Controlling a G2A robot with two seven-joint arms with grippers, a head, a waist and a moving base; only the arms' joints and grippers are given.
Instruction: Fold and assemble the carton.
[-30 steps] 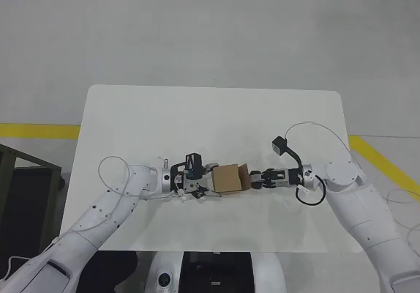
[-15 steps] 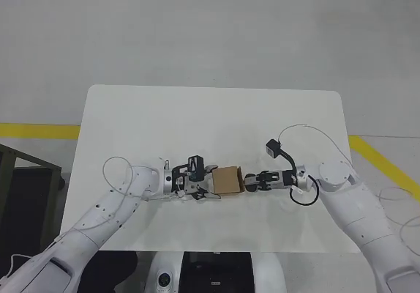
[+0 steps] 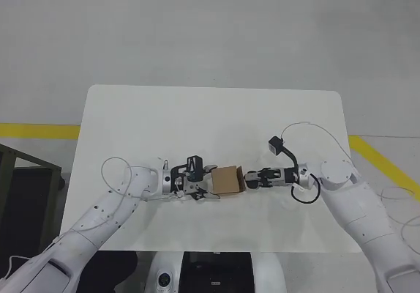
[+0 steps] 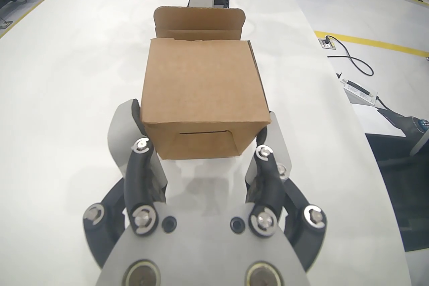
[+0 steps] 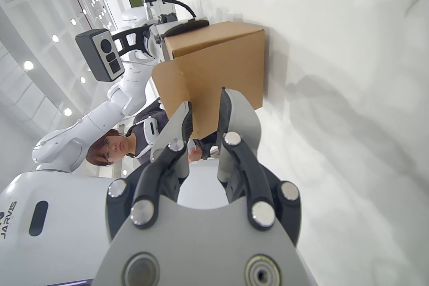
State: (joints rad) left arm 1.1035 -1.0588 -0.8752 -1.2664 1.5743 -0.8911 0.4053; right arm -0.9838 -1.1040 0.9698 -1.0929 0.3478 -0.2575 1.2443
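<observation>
Top view: the carton (image 3: 227,179) lies near the front-middle of the white table (image 3: 195,110), between my two arms and approx. in line w/ both; the L gripper (image 4: 200,119) straddles the closed end, pads against the two opposite side walls, fingers spread wide, so I read it as clamped on the box; the R gripper (image 5: 205,104) sits at the far end, fingers drawn close w/ a narrow gap, holding nothing, tips right at the rounded tuck flap (image 4: 199,19); can't tell whether they touch it; that flap stands proud of the top panel, not yet tucked.

Handling, my judgement: plain thin cardboard, prob. empty, so very light; panels fairly stiff across the flat but soft at corners and creases, and they'd dent under a hard squeeze; the flap looks springy and likely to pop back unless pushed fully home; the table top looks smooth, so the box would slide away from any push w/o a brace at the opposite end.

Where I'd take hold: side walls close to the folded edges, as the L gripper has it, since the board is strongest there; light clamp only; I'd work the flap w/ the R fingertips near its crease, not its free lip, to stop it buckling.
</observation>
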